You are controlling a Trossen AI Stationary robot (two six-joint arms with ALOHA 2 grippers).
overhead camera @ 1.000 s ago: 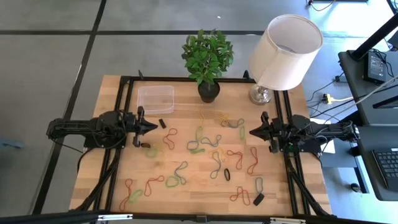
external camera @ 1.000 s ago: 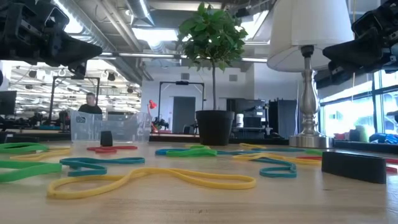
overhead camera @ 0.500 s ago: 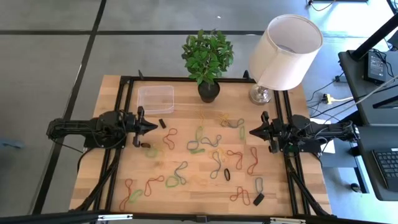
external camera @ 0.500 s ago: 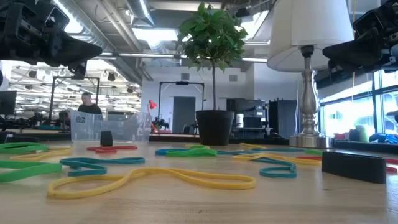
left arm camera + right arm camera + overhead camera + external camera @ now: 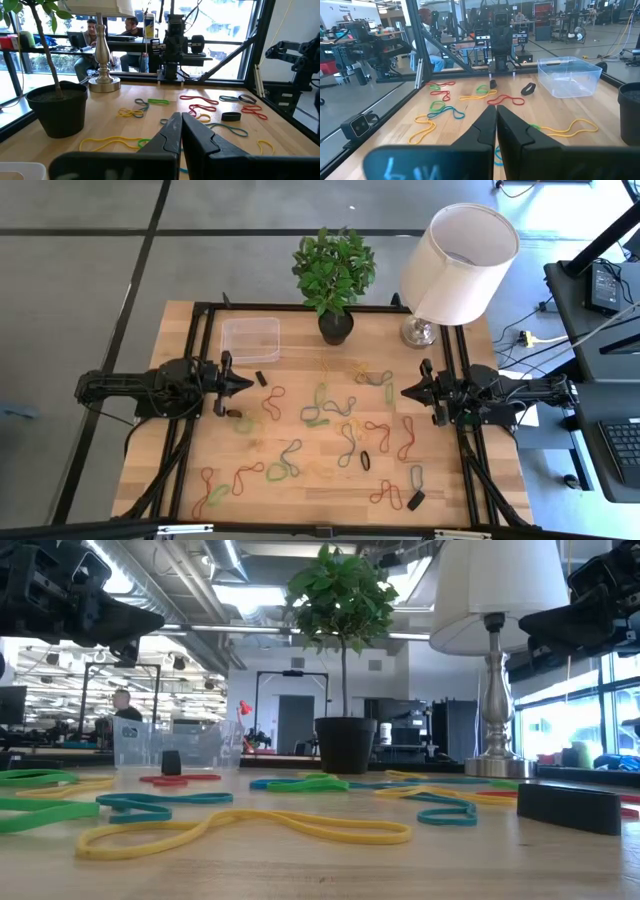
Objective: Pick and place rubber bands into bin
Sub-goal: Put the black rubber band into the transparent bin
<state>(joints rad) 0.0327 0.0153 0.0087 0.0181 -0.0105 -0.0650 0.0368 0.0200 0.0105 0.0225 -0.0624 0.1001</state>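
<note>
Rubber bands [image 5: 322, 418] scattered over surface [image 5: 200, 450] beside bin [image 5: 250, 339]; left gripper [image 5: 250, 384] near bin, fingers clenched empty; right gripper [image 5: 405, 392] opposite, likewise clenched.

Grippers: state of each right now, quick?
Left gripper: shut, holding nothing, raised over the table's left side.
Right gripper: shut, holding nothing, raised over the right side.

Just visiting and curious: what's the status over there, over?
Left tool and right tool both shut, empty, above the table's side edges. Rubber bands scattered on table; bin empty. Plant pot beside bin, not blocking.
</note>
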